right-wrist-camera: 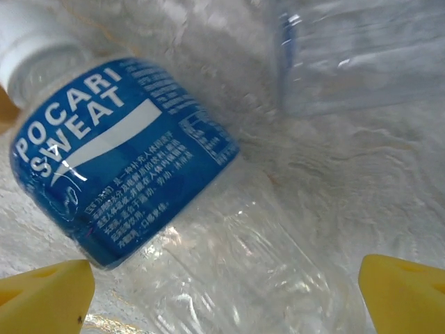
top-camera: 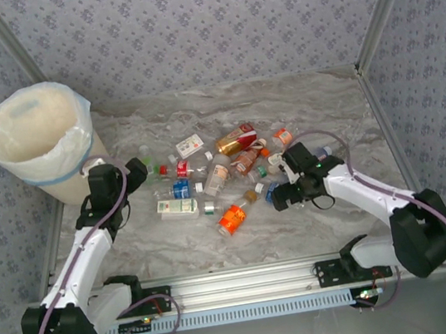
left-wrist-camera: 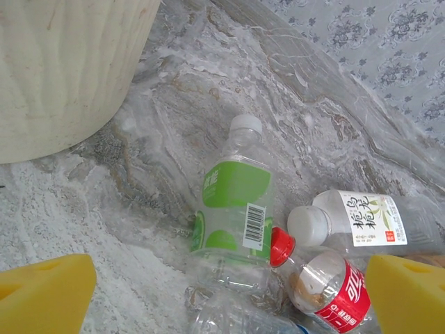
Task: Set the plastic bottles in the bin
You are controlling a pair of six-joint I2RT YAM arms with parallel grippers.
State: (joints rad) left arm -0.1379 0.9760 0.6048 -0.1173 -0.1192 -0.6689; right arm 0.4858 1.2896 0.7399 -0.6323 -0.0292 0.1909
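Several small plastic bottles (top-camera: 224, 171) lie scattered on the marble table. The cream bin (top-camera: 37, 132) with its white bag stands at the back left. My left gripper (top-camera: 136, 173) sits right of the bin at the pile's left edge, open. Its yellow fingertips (left-wrist-camera: 45, 296) straddle a green-label bottle (left-wrist-camera: 233, 209) lying flat. A red-label bottle (left-wrist-camera: 334, 285) and a white-label one (left-wrist-camera: 361, 219) lie beside it. My right gripper (top-camera: 282, 196) is low at the pile's right side, open. The clear body of a blue Pocari Sweat bottle (right-wrist-camera: 118, 153) lies between its fingertips (right-wrist-camera: 403, 292).
The bin's wall (left-wrist-camera: 62, 69) rises close on the left in the left wrist view. Another clear bottle (right-wrist-camera: 354, 56) lies just beyond the Pocari one. An orange-label bottle (top-camera: 232, 218) lies nearest the front. Patterned walls close off the back and sides.
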